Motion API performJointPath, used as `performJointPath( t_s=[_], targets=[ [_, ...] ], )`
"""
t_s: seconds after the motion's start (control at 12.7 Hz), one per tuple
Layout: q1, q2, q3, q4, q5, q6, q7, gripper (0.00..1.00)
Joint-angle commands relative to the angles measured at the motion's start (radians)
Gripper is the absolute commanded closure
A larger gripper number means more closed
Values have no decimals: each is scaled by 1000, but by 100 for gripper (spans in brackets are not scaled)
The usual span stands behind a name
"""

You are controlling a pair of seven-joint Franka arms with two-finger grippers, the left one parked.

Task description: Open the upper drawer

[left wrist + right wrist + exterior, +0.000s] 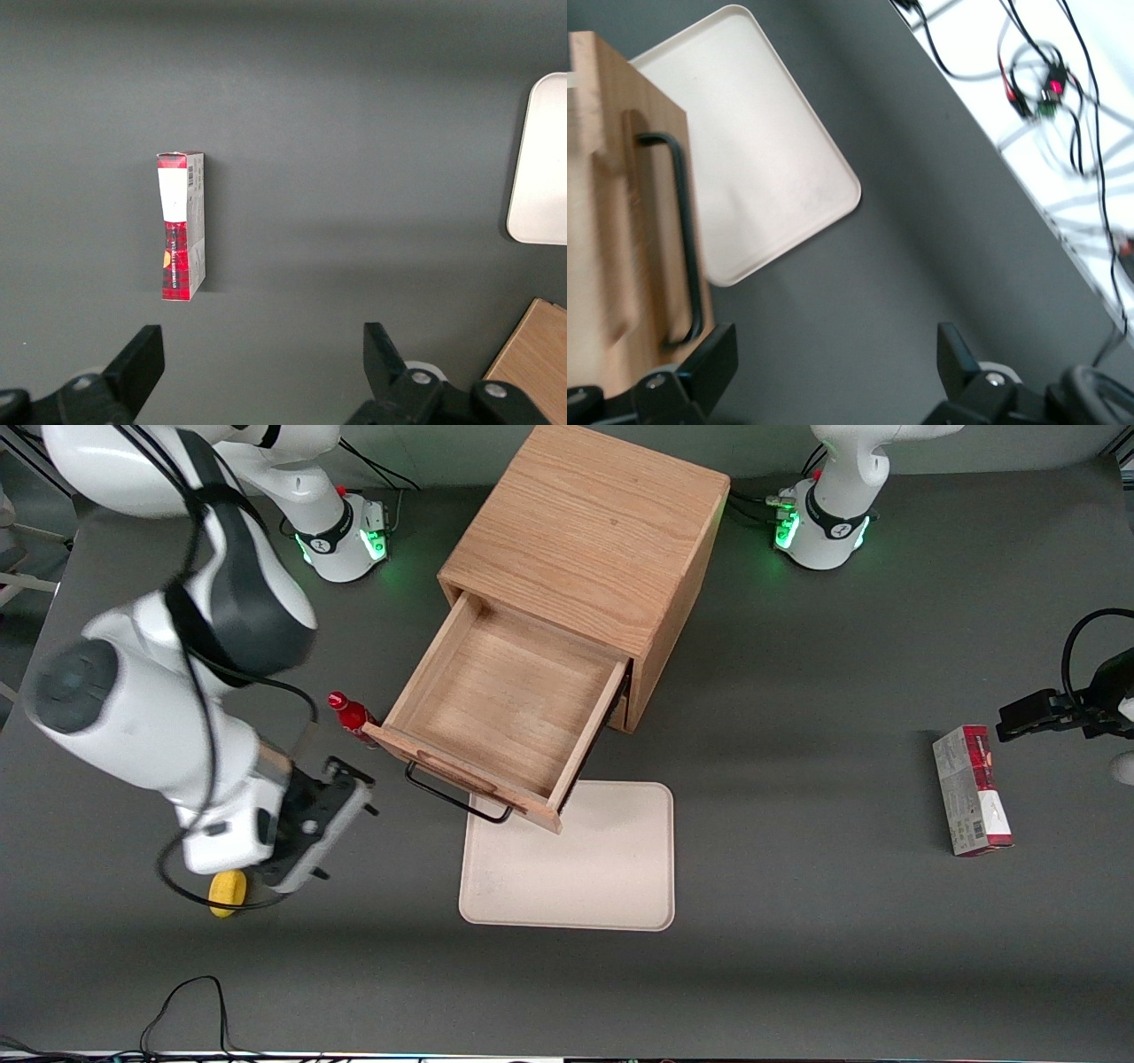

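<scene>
While the upper drawer (509, 704) stands pulled out, the open claw (833, 372) hangs empty beside its handle (456, 795).

the working arm (133, 691) is glossy white with dark grey joint bands and a black cable looped along it; its gripper (341, 815) is white-cased, with black fingers (700, 367) spread apart.

Light-oak upper drawer (509, 713) with black handle (456, 797), cream tray (576, 868), dark grey tabletop (797, 921), red-and-grey box (970, 788), black-fingered pincer (837, 367)
</scene>
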Motion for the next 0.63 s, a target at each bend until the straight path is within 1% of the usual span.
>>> performJointPath(
  t_s=[0.0,0.08,0.32,0.47,0.55],
  targets=[
    [2,-171,-112,-107,85,-171,192,0],
    [2,-262,-142,-213,84,-178,252,0],
    [1,-588,-194,-617,64,-124,589,0],
    [-9,-738,-229,-770,50,-109,625,0],
    [-12,-798,-234,-827,12,-106,625,0]
  ],
)
